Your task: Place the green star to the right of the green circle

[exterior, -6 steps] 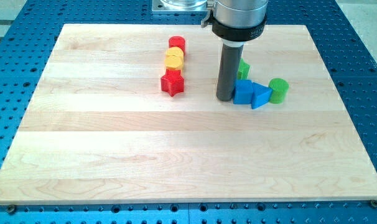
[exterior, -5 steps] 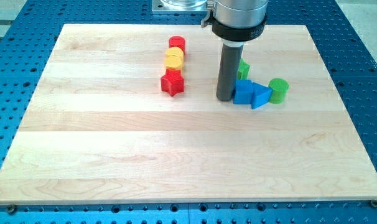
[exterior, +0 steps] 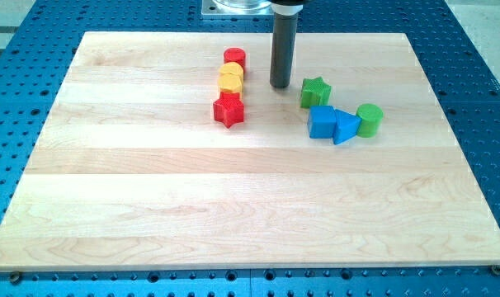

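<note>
The green star (exterior: 315, 91) lies on the wooden board, right of centre near the view's top. The green circle (exterior: 370, 120) stands lower and to the right of it, touching the blue triangle (exterior: 346, 126). My tip (exterior: 280, 85) rests on the board just left of the green star and slightly above it, with a small gap between them. The rod rises straight up out of the view's top.
A blue cube-like block (exterior: 322, 121) sits just below the green star, against the blue triangle. A red cylinder (exterior: 234, 58), a yellow block (exterior: 231, 78) and a red star (exterior: 228, 109) form a column left of my tip. The board's top edge (exterior: 151, 34) is close.
My tip has moved toward the view's top and slightly left, from beside the blue block to the upper left of the green star. The star is now uncovered. No block has visibly moved.
</note>
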You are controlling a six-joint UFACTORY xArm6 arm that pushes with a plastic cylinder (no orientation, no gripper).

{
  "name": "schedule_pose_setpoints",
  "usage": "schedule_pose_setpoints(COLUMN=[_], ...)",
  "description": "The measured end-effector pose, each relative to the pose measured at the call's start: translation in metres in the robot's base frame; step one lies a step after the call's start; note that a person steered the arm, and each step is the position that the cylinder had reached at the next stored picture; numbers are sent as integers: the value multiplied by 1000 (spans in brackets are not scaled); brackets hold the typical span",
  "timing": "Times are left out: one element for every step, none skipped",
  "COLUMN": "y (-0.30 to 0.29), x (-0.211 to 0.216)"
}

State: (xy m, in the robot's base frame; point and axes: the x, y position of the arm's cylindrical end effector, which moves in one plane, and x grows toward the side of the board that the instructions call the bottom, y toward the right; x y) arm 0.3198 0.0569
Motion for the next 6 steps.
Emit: schedule_pose_setpoints(y=[-1, -3, -3, 25, 70, 79], x=[8, 60, 61, 52, 29, 20])
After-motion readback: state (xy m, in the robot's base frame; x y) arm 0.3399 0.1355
